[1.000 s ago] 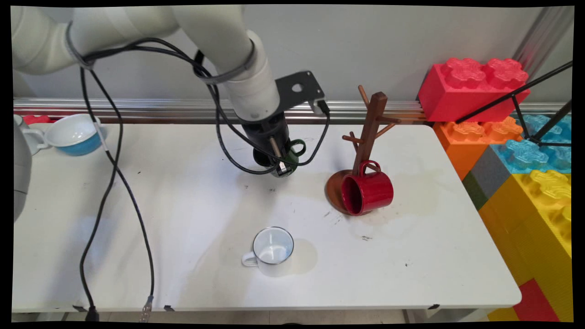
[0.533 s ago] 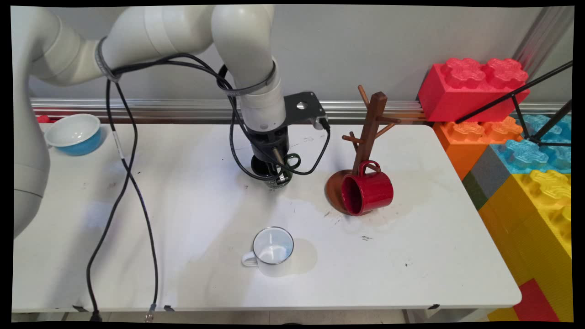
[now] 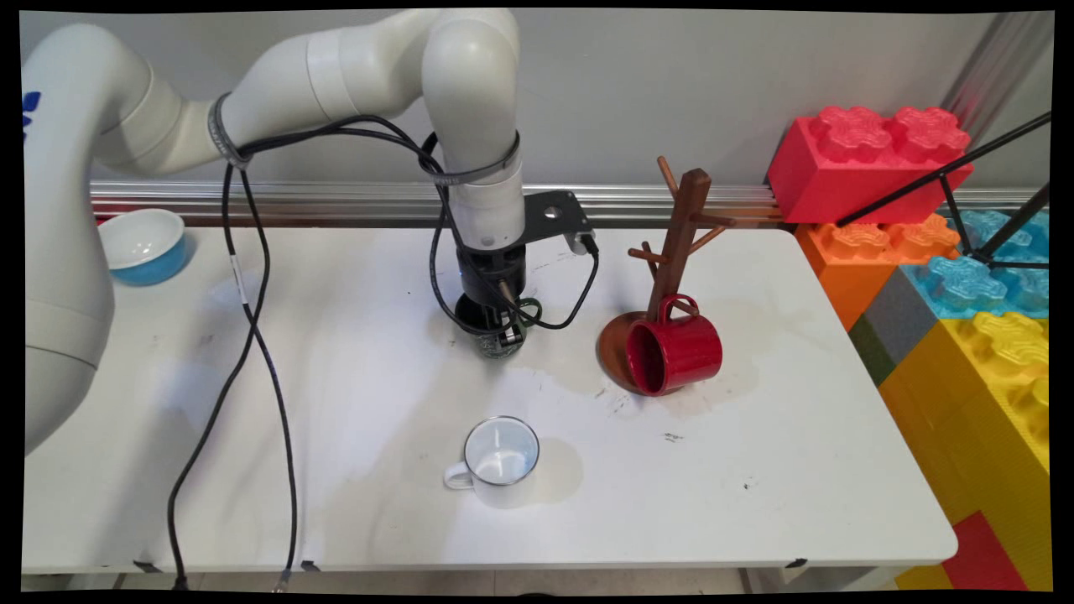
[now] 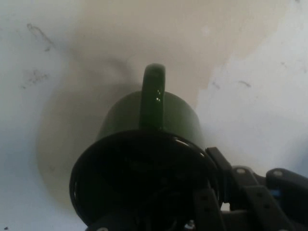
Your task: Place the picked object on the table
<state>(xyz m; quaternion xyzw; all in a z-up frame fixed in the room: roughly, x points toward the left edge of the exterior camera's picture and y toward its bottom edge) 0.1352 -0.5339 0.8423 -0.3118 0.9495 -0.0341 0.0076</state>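
Firmly, tool [image 3: 501, 335] grips green mug [image 4: 149, 120] — table-level.

A white table [image 3: 755, 503] carries a white mug [image 3: 497, 462] near its front edge, a wooden mug stand [image 3: 663, 285] with a red mug [image 3: 673, 354] toward the right edge, and a blue bowl [image 3: 143, 245] at the back left corner.

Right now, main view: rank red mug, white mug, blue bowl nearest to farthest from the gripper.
1. Red mug: right of the gripper, hanging on the wooden mug tree.
2. White mug: nearer the table's front edge.
3. Blue bowl: far left, back corner.
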